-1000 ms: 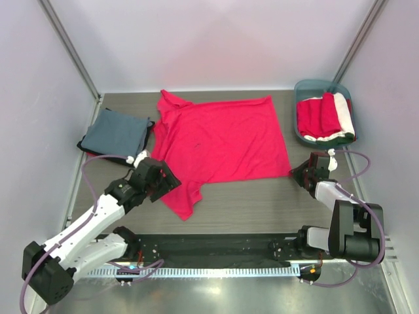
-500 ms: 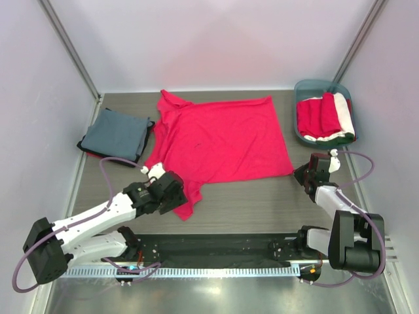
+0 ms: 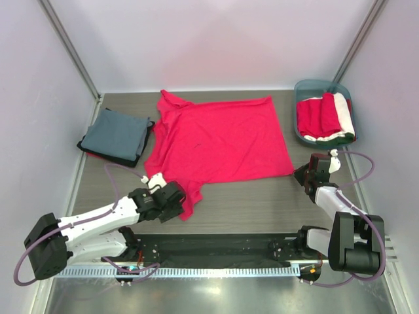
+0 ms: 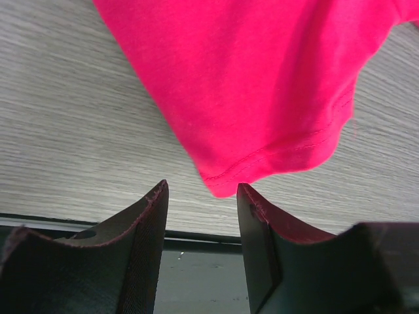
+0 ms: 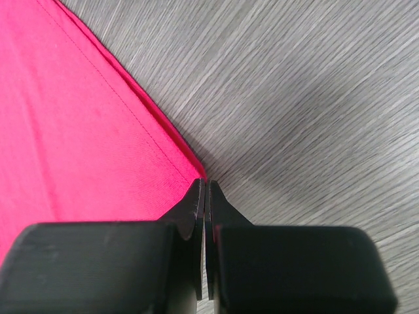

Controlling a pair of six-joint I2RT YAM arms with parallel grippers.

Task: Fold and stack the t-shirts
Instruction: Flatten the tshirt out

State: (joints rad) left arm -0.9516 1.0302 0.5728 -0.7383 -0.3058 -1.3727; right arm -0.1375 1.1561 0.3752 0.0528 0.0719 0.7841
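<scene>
On the left gripper [image 4: 200,191], the fingers are held spread apart. The tip of the near sleeve of the red t-shirt [image 4: 262,85] is seen just between them, not yet squeezed. On the right gripper [image 5: 204,190], the fingers are pressed together right at the shirt's near right corner. Whether any cloth is caught between them cannot be told.

The red t-shirt is spread out flat in the middle of the wooden table [image 3: 262,203], with its neck turned to the left. A blue-grey t-shirt [image 3: 116,133] is already folded at the far left, well apart from both grippers. More red and white shirts [image 3: 324,116] are kept in the teal tub [image 3: 308,86] at the far right.

The step in hand looks like the first fold of the red shirt, with both near ends being taken hold of. Next, the left fingers should be closed on the sleeve hem. Then both ends should be lifted together and carried over toward the far edge, so the cloth is laid down evenly.
</scene>
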